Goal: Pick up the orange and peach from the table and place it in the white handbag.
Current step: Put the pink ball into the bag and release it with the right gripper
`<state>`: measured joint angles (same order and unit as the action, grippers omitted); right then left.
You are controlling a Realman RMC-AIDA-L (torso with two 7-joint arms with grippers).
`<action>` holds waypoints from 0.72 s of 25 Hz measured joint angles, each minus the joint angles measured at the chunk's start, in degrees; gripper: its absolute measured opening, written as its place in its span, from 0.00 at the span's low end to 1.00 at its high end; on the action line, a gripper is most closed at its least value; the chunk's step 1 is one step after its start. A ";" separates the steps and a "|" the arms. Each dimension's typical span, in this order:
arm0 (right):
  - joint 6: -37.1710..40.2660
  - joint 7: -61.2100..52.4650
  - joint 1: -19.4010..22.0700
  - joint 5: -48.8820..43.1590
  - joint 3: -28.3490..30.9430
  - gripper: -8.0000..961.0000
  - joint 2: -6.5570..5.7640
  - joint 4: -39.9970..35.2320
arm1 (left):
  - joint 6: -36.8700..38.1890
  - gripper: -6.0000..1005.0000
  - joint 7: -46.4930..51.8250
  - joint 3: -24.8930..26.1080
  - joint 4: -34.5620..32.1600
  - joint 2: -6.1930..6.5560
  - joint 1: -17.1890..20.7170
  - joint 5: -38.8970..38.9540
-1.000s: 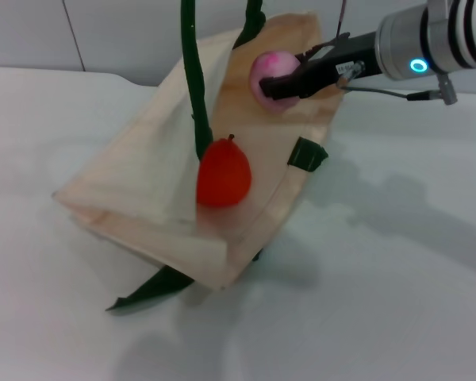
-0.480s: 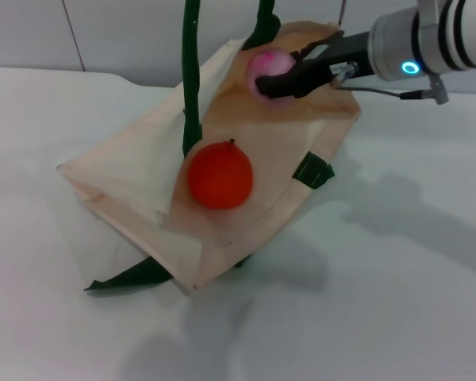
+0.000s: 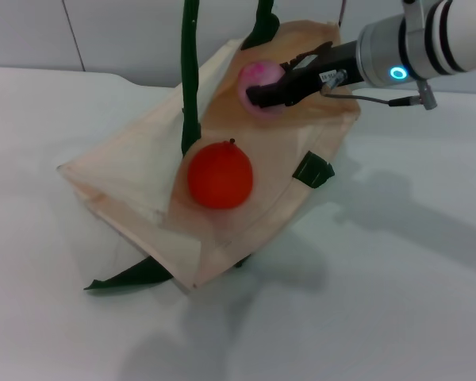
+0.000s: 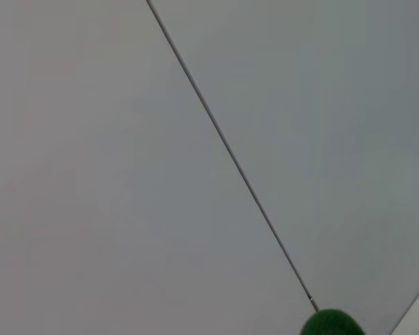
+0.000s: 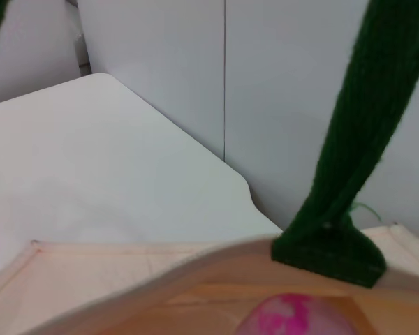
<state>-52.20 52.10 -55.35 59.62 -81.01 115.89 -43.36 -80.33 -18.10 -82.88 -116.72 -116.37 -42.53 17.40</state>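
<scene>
I see the orange point(image 3: 220, 175), glossy and round, lying in the white handbag point(image 3: 135, 182) on the counter point(image 3: 397, 262), nearer me than my fingers. Right gripper point(image 3: 263, 91) pinches the matte pink peach point(image 3: 259, 80) above the bag's cream fabric mouth. I judge release comes next: lower it, then spread. Left gripper isn't visible; the green rope handles point(image 3: 190, 71) rise just beyond.

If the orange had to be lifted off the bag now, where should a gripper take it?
Grip the orange across its round middle, coming from above. Its stem points up and back, its sides are bare, and it rests on the sloping white handbag, so a side approach would probably push it downhill.
</scene>
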 joint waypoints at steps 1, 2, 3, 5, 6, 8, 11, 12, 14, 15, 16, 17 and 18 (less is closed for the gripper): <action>0.22 0.00 -0.07 -0.04 0.03 0.66 0.00 0.10 | 0.00 0.13 0.00 0.00 0.00 0.00 0.02 0.00; 0.40 -0.02 -0.08 -0.06 0.03 0.66 0.00 0.11 | 0.00 0.13 0.00 0.00 0.01 0.00 0.04 0.00; 0.56 -0.07 -0.10 -0.07 0.02 0.66 0.00 0.16 | 0.01 0.13 0.00 0.00 0.03 0.00 0.07 0.00; 0.69 -0.11 -0.20 -0.08 0.13 0.66 -0.03 0.46 | 0.01 0.13 0.00 0.00 0.07 0.00 0.10 0.00; 0.70 -0.11 -0.30 -0.09 0.25 0.66 -0.05 0.70 | 0.01 0.13 0.00 0.00 0.09 0.00 0.10 0.00; 0.78 -0.11 -0.57 -0.14 0.49 0.68 -0.08 1.34 | 0.01 0.13 0.00 0.00 0.10 0.00 0.14 0.00; 1.14 -0.11 -0.80 -0.16 0.63 0.76 -0.08 2.06 | 0.01 0.13 0.00 0.00 0.17 -0.03 0.20 0.00; 1.26 -0.11 -0.81 -0.16 0.63 0.78 -0.08 2.10 | 0.01 0.13 0.00 0.00 0.18 -0.05 0.20 0.00; 1.48 -0.12 -0.85 -0.16 0.50 0.82 -0.08 2.16 | 0.01 0.13 0.00 0.00 0.18 -0.06 0.20 0.00; 1.53 -0.15 -0.90 -0.16 0.44 0.83 -0.07 2.18 | 0.02 0.13 0.00 0.00 0.18 -0.07 0.20 0.00; 1.57 -0.17 -0.95 -0.16 0.42 0.85 -0.07 2.19 | 0.04 0.13 0.00 0.00 0.18 -0.07 0.20 0.00; 1.59 -0.18 -0.99 -0.16 0.42 0.86 -0.06 2.21 | 0.06 0.13 0.00 0.00 0.18 -0.08 0.20 0.00; 1.61 -0.19 -1.03 -0.16 0.42 0.88 -0.05 2.23 | 0.06 0.13 0.00 0.00 0.18 -0.09 0.20 0.00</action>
<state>-50.60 51.91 -56.38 59.46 -80.59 115.83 -41.13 -80.27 -18.10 -82.88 -116.53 -116.45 -42.33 17.40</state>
